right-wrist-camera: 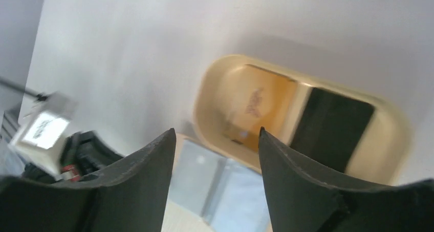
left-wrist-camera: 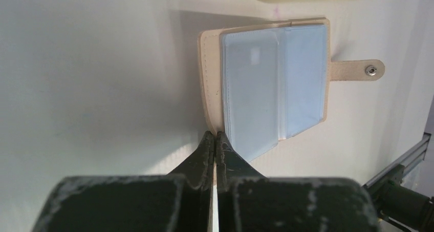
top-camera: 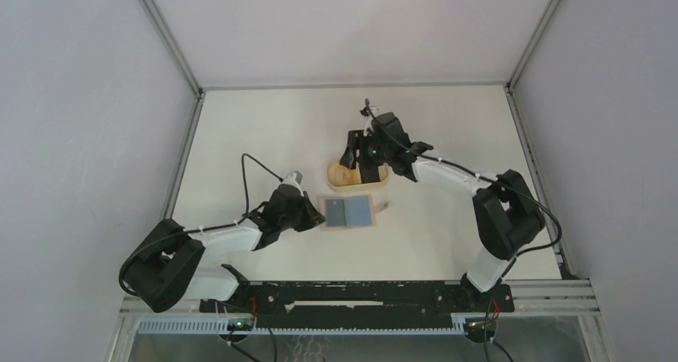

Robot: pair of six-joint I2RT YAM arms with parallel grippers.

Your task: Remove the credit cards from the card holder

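White tabletop [top-camera: 264,130] carries all we work on. Our left gripper [left-wrist-camera: 215,134] has its fingers pressed together, tips touching the card holder [left-wrist-camera: 276,88] at a corner of its cover; whether they nip it we cannot tell. Our right gripper [right-wrist-camera: 216,132] hangs spread wide above the oval tray [right-wrist-camera: 204,99], where the tan card [right-wrist-camera: 261,106] and black card [right-wrist-camera: 332,127] lie side by side. Straight ahead of the left fingertips the holder lies open, long axis crosswise, tab toward the right arm, sleeves seemingly empty; our left arm is nearer.
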